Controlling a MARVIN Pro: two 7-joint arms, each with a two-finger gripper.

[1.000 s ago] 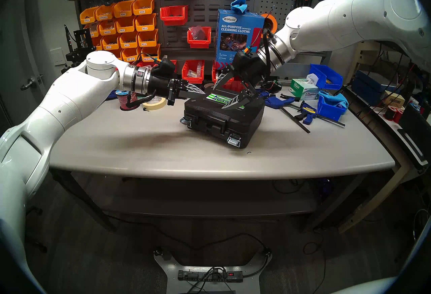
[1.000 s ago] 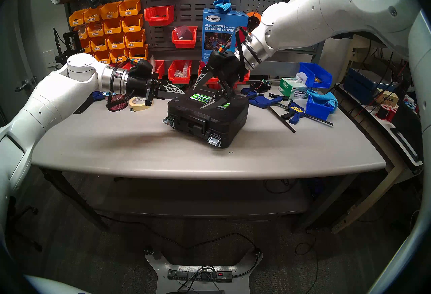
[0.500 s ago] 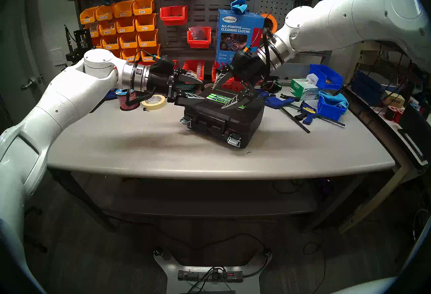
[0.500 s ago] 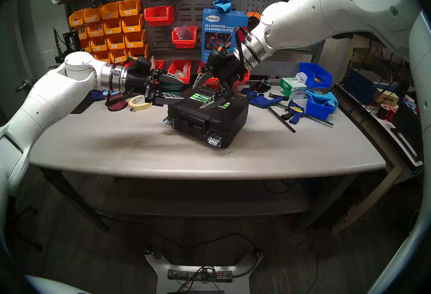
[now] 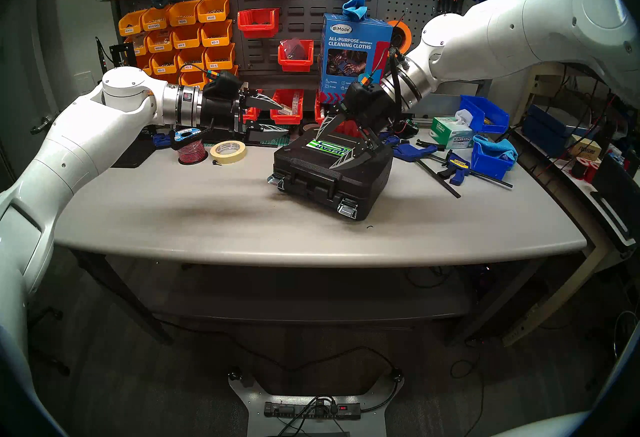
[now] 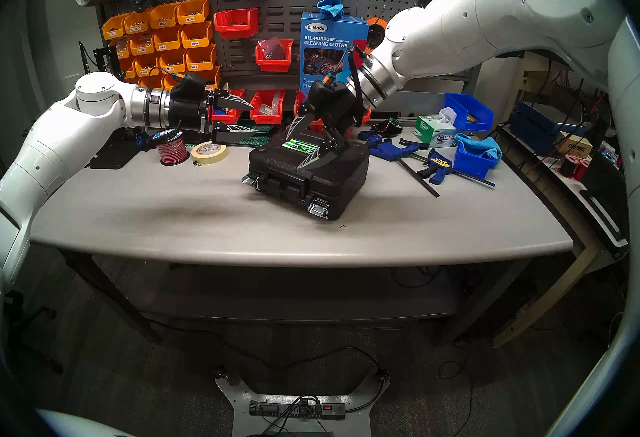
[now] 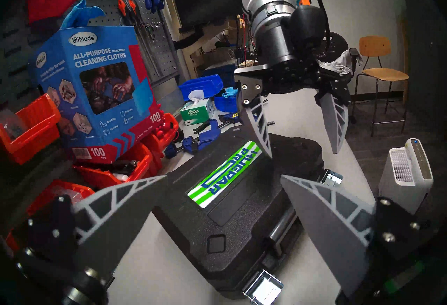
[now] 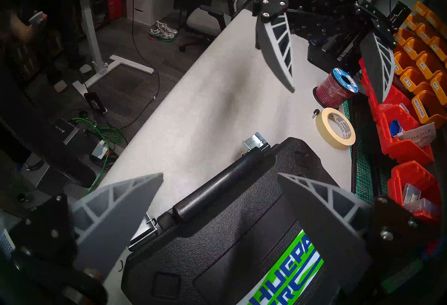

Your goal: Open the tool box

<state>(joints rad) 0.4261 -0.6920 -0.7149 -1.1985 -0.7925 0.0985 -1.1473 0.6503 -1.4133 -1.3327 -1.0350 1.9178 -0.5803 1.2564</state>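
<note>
- Where the grey table [image 5: 173,211] is barest, near its middle, we find the tool box [image 5: 332,180] lying flat and turned at an angle, lid shut, its striped label [image 5: 329,147] facing up.
- Along its near front edge we see the black handle [image 5: 317,173] between two silver latches [image 5: 347,209], both hanging loose from the case.
- We see the right gripper [image 5: 337,145] slanting down over the lid, its jaws spread wide and grasping nothing; one fingertip reaches the label, the other hangs above the front of the case, though we cannot tell whether either touches.
- We find the left gripper [image 5: 282,119] to the left of the case and clear of it, raised above the table, also released, with one finger above the other.
- Behind it lie a roll of masking tape [image 5: 228,151] and a spool of red wire [image 5: 190,150]; blue bar clamps [image 5: 450,166] lie to the right of the case.
- From the left wrist we read the label [image 7: 225,174] lengthwise and see the right gripper [image 7: 302,152] head-on, its fingers straddling the far part of the lid.
- From the right wrist we see what the head views hide: the handle [image 8: 217,186] close up, lying against the case front, with a latch [image 8: 254,142] sticking out past its end, and the left gripper [image 8: 338,94] above the table beyond.
</note>
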